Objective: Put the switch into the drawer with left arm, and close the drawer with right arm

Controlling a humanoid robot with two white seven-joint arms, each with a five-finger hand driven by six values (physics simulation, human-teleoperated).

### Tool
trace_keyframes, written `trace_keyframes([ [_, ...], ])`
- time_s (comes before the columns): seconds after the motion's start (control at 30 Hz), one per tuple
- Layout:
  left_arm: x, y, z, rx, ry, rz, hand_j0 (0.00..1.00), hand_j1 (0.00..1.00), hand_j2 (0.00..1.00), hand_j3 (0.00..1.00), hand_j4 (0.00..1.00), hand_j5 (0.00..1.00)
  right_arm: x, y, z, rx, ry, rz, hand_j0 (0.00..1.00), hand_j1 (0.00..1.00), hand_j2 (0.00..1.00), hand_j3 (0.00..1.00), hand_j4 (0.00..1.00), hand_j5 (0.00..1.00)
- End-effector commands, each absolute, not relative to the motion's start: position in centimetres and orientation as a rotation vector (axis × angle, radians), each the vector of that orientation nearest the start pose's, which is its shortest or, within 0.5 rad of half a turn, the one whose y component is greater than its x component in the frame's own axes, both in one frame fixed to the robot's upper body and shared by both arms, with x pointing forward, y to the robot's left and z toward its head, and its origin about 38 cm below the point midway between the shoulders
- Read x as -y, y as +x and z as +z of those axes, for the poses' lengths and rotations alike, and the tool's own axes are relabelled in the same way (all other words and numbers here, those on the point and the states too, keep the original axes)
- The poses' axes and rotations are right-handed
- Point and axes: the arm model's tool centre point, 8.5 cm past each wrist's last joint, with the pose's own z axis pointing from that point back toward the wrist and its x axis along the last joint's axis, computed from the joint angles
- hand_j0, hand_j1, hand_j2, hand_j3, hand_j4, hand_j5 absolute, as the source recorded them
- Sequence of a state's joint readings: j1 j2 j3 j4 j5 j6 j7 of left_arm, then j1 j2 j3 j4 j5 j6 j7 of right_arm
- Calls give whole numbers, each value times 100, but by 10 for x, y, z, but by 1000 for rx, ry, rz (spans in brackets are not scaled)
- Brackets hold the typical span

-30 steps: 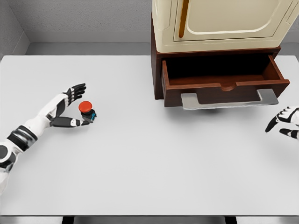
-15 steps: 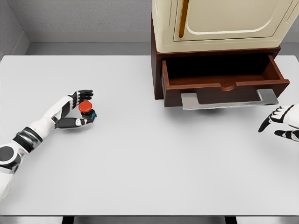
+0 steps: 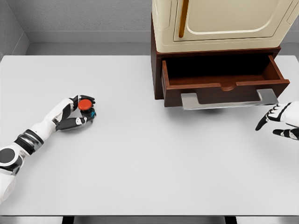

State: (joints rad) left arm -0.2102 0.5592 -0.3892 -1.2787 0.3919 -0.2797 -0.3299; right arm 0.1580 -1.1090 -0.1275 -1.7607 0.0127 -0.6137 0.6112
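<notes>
Your left hand (image 3: 74, 112) fingers have now closed around the switch (image 3: 86, 106); right hand (image 3: 280, 120) waits open near the drawer (image 3: 224, 77), so lift next.

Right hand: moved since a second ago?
Yes. The right hand has crept left and slightly up from the picture's right edge, nearer the open drawer, below the right end of its metal handle. Fingers spread, holding nothing.

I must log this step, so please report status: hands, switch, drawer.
Left hand closed around red switch on table. Right hand open, empty, near drawer handle. Drawer open, path clear.
</notes>
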Motion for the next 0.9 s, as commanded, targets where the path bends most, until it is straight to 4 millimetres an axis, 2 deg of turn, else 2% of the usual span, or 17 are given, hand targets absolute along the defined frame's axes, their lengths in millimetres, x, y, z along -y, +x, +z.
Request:
trace_keyframes([
  [0.0, -322, 395, 64, 1499, -179, -685, 49, 49, 49, 49, 49, 49, 411, 308, 251, 1422, -285, 1831, 60, 60, 60, 60, 60, 60],
  [0.23, -316, 399, 75, 1539, -187, -684, 44, 44, 44, 44, 44, 44, 410, 308, 249, 1419, -275, 1831, 61, 61, 61, 61, 61, 61],
  [0.27, -315, 405, 84, 1561, -182, -692, 44, 44, 44, 44, 44, 44, 410, 308, 250, 1420, -277, 1831, 61, 61, 61, 61, 61, 61],
  [0.4, -308, 410, 97, 1596, -192, -708, 39, 39, 39, 39, 39, 39, 410, 308, 249, 1418, -276, 1832, 61, 61, 61, 61, 61, 61],
  [0.87, -284, 419, 119, 1668, -236, -722, 33, 33, 33, 33, 33, 33, 410, 307, 251, 1436, -259, 1813, 60, 60, 60, 60, 60, 60],
])
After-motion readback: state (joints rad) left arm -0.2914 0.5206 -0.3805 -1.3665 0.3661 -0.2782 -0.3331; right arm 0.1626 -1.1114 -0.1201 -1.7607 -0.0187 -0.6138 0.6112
